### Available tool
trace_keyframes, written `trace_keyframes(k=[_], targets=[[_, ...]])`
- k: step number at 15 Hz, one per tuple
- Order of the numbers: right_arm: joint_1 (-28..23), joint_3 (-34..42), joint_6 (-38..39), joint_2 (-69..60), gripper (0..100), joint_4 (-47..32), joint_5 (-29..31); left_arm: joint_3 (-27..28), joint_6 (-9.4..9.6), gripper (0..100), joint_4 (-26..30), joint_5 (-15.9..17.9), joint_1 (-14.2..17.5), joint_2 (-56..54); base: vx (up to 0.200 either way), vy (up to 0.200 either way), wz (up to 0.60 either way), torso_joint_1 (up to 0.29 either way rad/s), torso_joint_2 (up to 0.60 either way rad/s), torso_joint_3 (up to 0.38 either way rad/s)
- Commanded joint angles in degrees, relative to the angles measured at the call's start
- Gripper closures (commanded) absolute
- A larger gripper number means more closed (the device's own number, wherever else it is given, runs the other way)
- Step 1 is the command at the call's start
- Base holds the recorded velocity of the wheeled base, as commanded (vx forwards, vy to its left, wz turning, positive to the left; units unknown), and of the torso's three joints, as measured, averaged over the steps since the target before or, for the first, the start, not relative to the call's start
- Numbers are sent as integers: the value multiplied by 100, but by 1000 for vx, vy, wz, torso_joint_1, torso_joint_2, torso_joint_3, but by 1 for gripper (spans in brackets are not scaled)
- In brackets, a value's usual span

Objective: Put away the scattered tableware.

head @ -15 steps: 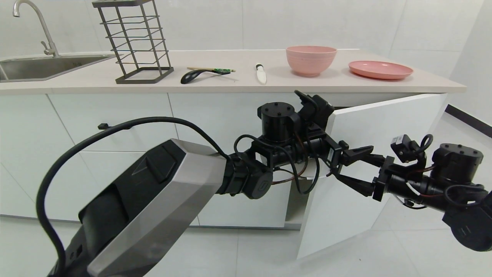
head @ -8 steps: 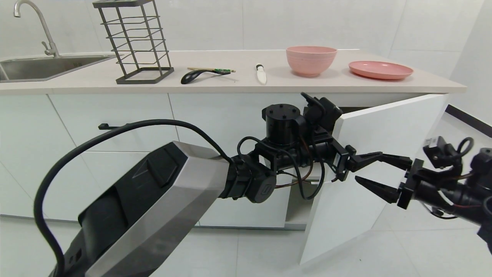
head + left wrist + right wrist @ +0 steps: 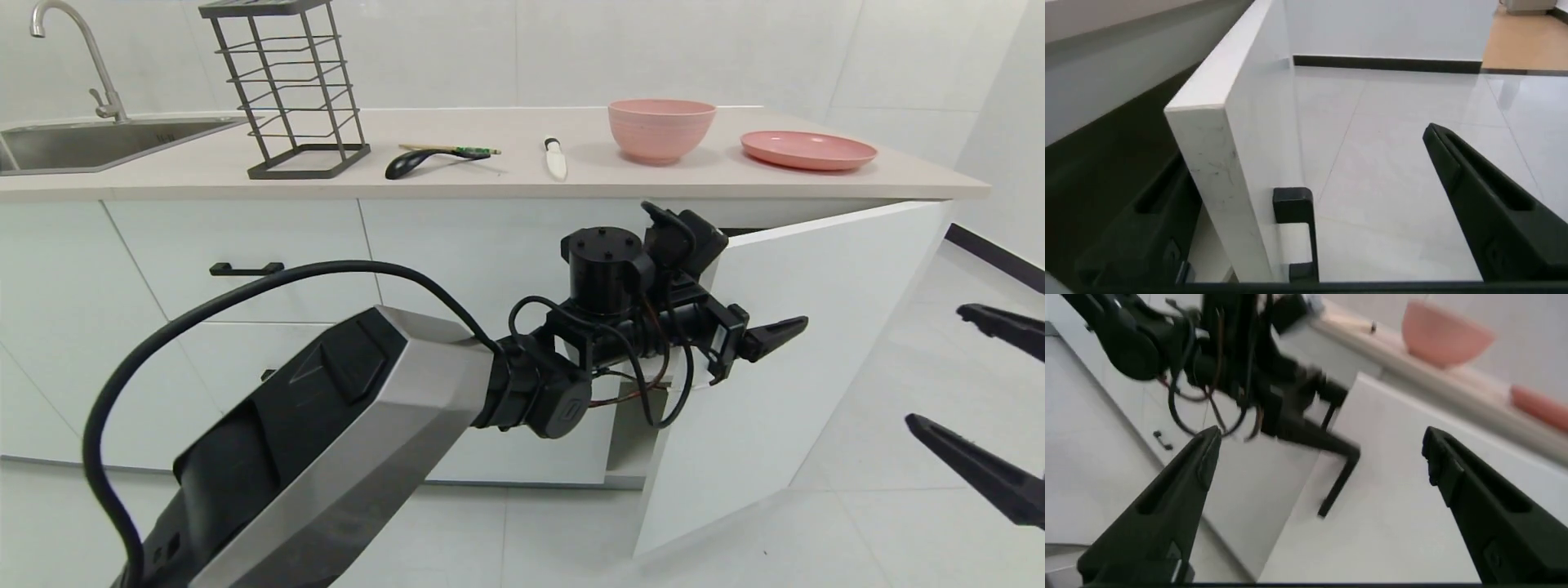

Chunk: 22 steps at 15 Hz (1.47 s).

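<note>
Under the counter point(image 3: 204, 167), the open cabinet door point(image 3: 784, 343) stands between our left gripper's point(image 3: 1305, 155) spread jaws. Our right gripper point(image 3: 939, 365) hangs apart, jaws released. The pink bowl point(image 3: 660, 127) and plate point(image 3: 808, 149) lie on top. If we lift the left arm now, we might snag the door.

On the table point(image 3: 204, 170), left to right: sink point(image 3: 163, 125), rack point(image 3: 295, 98), spoon point(image 3: 406, 162), knife point(image 3: 555, 159), bowl point(image 3: 660, 128), plate point(image 3: 808, 149). The cabinet door point(image 3: 816, 343) hangs below the plate, swung outward.
</note>
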<state>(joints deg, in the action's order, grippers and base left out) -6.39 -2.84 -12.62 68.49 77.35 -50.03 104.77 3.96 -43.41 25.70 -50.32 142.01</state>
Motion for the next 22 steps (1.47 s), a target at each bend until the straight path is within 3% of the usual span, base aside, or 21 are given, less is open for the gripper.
trace_keyframes(k=[1, 6, 9, 12, 13, 14, 15, 16, 19, 22], targets=[[-3, -94, -4, -767, 0, 8, 2, -26, -1, 0, 8, -12, -197, 64, 0, 0, 0, 0, 0, 0], [-12, -639, -4, -898, 0, -1, 257, -18, -36, 0, -229, -3, -584, 196, 0, 0, 0, 0, 0, 0], [-20, -1008, 22, -925, 0, -1, 380, 26, -62, 0, -510, 14, -1138, 398, 0, 0, 0, 0, 0, 0], [-20, -1500, 40, -934, 0, -1, 503, 431, -89, 0, -361, 102, -1718, 723, 0, 0, 0, 0, 0, 0], [-20, -1685, 49, -934, 0, -1, 512, 983, -150, 0, -53, 322, -2034, 1092, 0, 0, 0, 0, 0, 0], [-20, -1720, 58, -951, 0, -1, 512, 983, -176, 0, 105, 419, -2157, 1180, 0, 0, 0, 0, 0, 0], [-20, -1746, 49, -978, 0, -1, 512, 983, -343, 0, 245, 471, -2307, 1180, 0, 0, 0, 0, 0, 0], [-20, -1729, 49, -1004, 0, -1, 512, 983, -387, 0, 184, 454, -2236, 1198, 0, 0, 0, 0, 0, 0], [-20, -1421, 49, -1391, 0, -45, 512, 976, -387, 0, -818, 216, -1208, 899, 0, 0, 0, 0, 0, 0], [50, -779, 49, -1426, 0, -36, 494, -765, -361, 0, -1108, 199, -399, -745, 0, 0, 0, 0, 0, 0]])
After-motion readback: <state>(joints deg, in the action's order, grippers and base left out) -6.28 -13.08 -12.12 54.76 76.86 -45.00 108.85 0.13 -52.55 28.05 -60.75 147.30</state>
